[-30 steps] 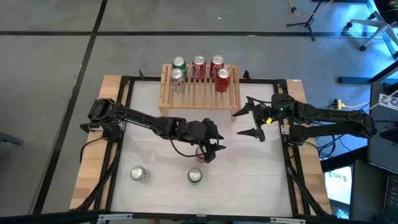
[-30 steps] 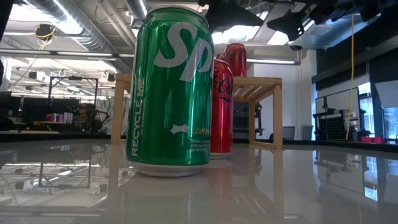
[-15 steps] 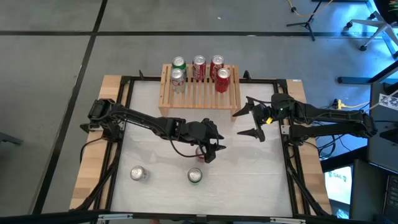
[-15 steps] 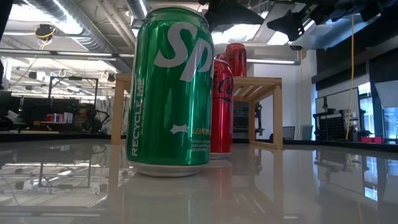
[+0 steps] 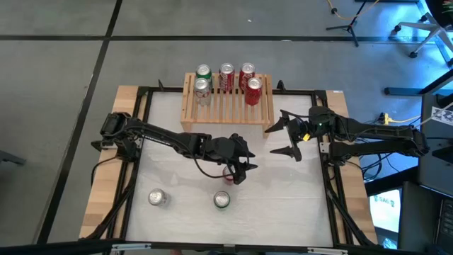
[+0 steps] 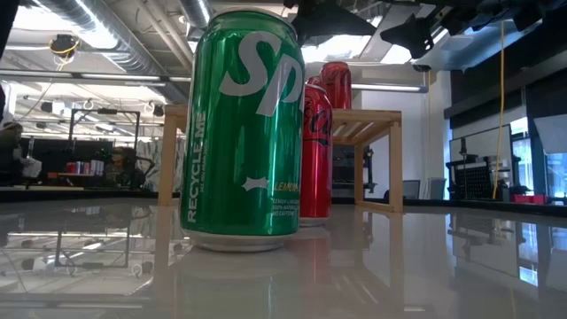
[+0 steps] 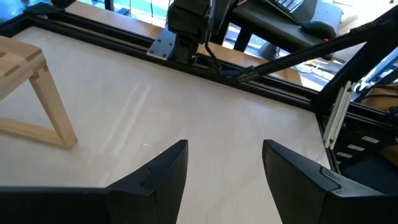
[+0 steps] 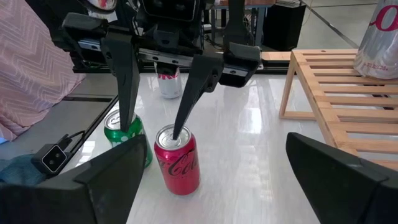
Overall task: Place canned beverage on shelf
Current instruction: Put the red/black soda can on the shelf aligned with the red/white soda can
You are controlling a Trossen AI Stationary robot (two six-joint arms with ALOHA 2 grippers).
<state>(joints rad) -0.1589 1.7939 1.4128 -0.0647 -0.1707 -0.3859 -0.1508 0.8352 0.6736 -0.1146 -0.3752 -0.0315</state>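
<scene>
A red can (image 5: 228, 177) stands upright on the white table, seen also in the right wrist view (image 8: 178, 160). My left gripper (image 5: 237, 168) is part open well above the table with fingers pointing mostly level to the right. Both fingertips are well above the can and to its right. The light wooden shelf (image 5: 226, 108) stands at the table's far edge with several cans on its slats. My right gripper (image 5: 273, 140) is open and empty, right of the shelf's near right corner. My left gripper has no fingertip at the red can's top (image 8: 171, 138). It does not touch the can. The can stands upright on the table.
A green can (image 5: 222, 200) and a silver can (image 5: 156, 197) stand near the table's near edge. In the low view the green can (image 6: 244, 133) fills the foreground. A black frame (image 5: 141, 127) borders the table. The shelf's near slats (image 5: 230, 113) are bare.
</scene>
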